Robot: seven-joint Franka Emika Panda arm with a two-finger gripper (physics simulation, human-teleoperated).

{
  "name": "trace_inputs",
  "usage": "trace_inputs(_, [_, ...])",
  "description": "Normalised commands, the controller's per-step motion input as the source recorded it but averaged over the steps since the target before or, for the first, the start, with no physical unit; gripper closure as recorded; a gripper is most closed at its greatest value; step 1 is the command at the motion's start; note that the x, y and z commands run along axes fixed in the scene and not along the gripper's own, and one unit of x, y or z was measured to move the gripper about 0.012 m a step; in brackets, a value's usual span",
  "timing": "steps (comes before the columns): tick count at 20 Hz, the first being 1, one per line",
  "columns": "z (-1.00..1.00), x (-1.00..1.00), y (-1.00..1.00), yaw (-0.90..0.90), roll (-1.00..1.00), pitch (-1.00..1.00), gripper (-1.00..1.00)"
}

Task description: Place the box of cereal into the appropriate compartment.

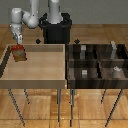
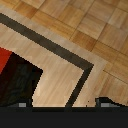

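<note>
One gripper point(image 1: 18, 42) clear of cereal box point(image 1: 20, 53) – wrist shows red corner only

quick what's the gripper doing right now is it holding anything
Gripper: open and empty, the box of cereal standing in the light-wood tray.

One red-orange rectangular cereal carton point(image 1: 19, 53). One large light-wood tray point(image 1: 34, 75). One dark-brown-walled divided bin point(image 1: 70, 70) of four cells, just beside the tray on the exterior view's right. Four pale grey blocks in the bin, one per cell: point(image 1: 83, 49), point(image 1: 114, 48), point(image 1: 85, 73), point(image 1: 116, 71).
</note>
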Motion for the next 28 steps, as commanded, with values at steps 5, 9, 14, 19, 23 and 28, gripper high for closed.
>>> trace_inputs(5, [0.0,0.0,0.0,0.0,0.0,0.0,-1.0])
trace_inputs(9, [0.25,0.0,0.0,0.0,0.0,0.0,-1.0])
trace_inputs(14, [0.8,0.0,0.0,0.0,0.0,0.0,-1.0])
trace_inputs(19, [0.4,0.27,0.0,0.0,0.0,0.0,-1.0])
trace_inputs(23, [0.0,1.0,0.0,0.0,0.0,0.0,-1.0])
trace_inputs(28, [0.0,0.0,0.2,0.0,0.0,0.0,-1.0])
